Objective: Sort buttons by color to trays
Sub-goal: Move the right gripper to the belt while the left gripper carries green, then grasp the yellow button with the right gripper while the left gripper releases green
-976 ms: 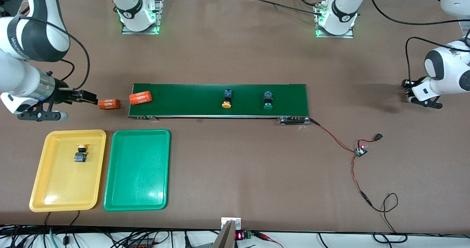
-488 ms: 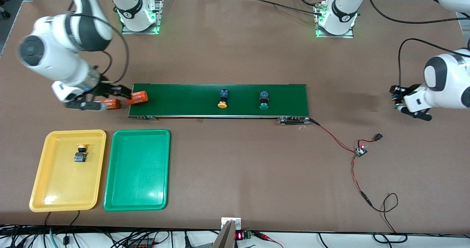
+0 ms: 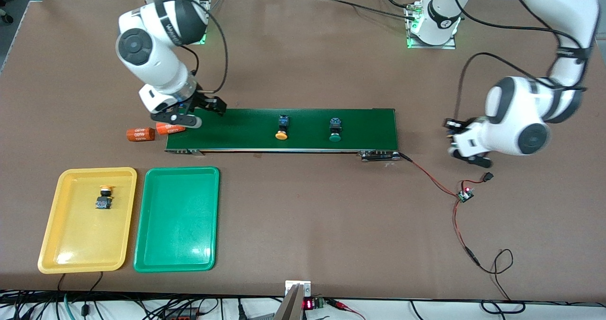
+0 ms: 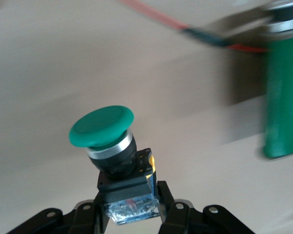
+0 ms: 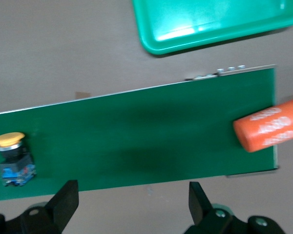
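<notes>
The left gripper's (image 4: 129, 214) fingers (image 4: 95, 219) clamp a green button (image 4: 115, 156) over the bare surface (image 3: 303, 244) off the belt's (image 3: 284, 130) end, while the right gripper's (image 5: 132, 204) fingers (image 5: 63, 202) stand apart over the belt near an orange cylinder (image 5: 271, 124).

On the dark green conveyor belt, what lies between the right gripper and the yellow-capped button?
Nothing: in the front view, bare dark green conveyor belt separates the open right gripper from the yellow-capped button. The right wrist view agrees.
</notes>
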### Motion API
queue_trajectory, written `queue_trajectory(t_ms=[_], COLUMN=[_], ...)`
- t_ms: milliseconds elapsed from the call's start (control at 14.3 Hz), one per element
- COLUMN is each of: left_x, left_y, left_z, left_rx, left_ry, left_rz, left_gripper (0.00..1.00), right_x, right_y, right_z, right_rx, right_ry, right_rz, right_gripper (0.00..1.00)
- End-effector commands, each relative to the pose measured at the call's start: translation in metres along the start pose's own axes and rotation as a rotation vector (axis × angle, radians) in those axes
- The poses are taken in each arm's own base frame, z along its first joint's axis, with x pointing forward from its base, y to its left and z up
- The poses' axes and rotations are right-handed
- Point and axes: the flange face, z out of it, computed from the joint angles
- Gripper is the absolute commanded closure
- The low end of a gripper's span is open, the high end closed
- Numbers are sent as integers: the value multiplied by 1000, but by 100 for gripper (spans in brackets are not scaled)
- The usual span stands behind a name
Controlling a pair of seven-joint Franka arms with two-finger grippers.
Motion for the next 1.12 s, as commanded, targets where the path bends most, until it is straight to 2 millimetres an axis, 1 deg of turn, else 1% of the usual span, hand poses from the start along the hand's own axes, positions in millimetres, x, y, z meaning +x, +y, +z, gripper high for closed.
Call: queue_trajectory(t_ms=[0,70,139,209,279,348,488,558,627,767,836,906,976,1045], left_x=[8,12,15,16,16,19,22,21,22,29,30,28,26,22], left_y=[76,102,133,160,181,192,204,204,204,202,204,206,207,207], left_z=[-2,0,6,10,16,23,37,41,42,48,49,48,46,38], left_rx=[-6,-3,-1,-4,-7,-14,-17,-17,-16,-27,-29,-28,-21,-12], left_ry=[18,37,57,75,91,109,125,125,127,151,155,154,147,146], left_rz=[-4,-20,-34,-50,-74,-96,-87,-85,-81,-80,-82,-80,-75,-75], left_gripper=[61,61,61,61,61,61,61,61,59,56,42,1,0,0], right_x=[-10,-13,-15,-22,-23,-23,-21,-19,-17,-16,-16,-15,-15,-13], right_y=[-29,-40,-53,-68,-80,-91,-106,-110,-112,-115,-115,-115,-115,-115], right_z=[9,16,23,32,37,40,45,47,48,51,54,56,62,65], right_rx=[19,-1,-29,-51,-55,-51,-47,-46,-46,-46,-47,-45,-49,-46], right_ry=[43,64,95,102,105,108,110,111,113,113,111,114,109,111], right_rz=[-12,-57,-113,-138,-120,-92,-78,-78,-78,-80,-80,-81,-81,-79], right_gripper=[0,0,0,0,0,0,0,0,0,0,0,0,0,0])
